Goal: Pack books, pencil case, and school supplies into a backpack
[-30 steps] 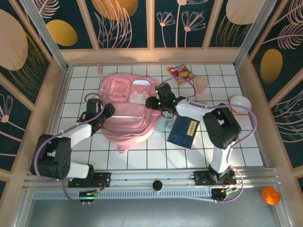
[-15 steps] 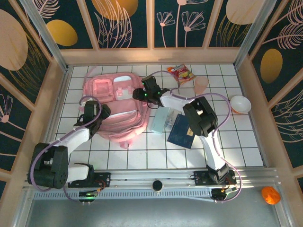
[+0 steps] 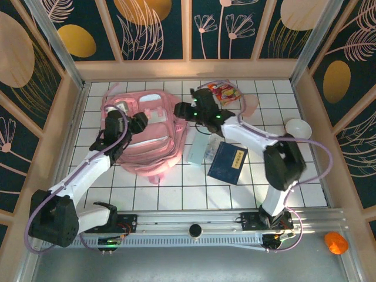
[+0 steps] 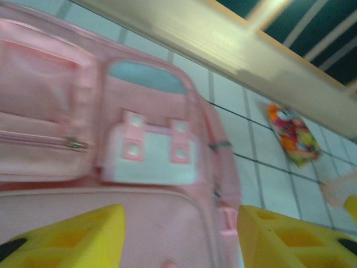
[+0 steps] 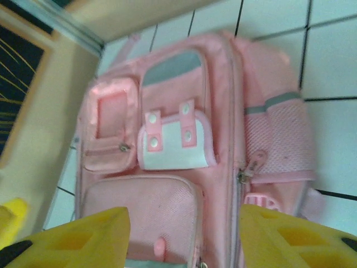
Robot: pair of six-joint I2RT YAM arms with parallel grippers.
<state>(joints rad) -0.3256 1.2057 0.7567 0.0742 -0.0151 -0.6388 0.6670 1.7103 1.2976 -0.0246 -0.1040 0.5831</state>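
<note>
Since a moment ago the right arm's elbow has swung out toward 3 o'clock and the left arm has stretched up beside the backpack (image 3: pixel 150 141), which lies flat and looks zipped shut, at 10 o'clock from the floor's middle. The left gripper (image 3: pixel 137 122) and right gripper (image 3: pixel 183 110) hover over it, claws wide and empty. Best to pin the bag with one and draw a zip pull (image 5: pixel 244 174) with the other. The pencil case (image 3: pixel 200 150) and book (image 3: pixel 228 164) wait at its 3 o'clock on white tiles (image 3: pixel 176 194), with dark floral walls around.
</note>
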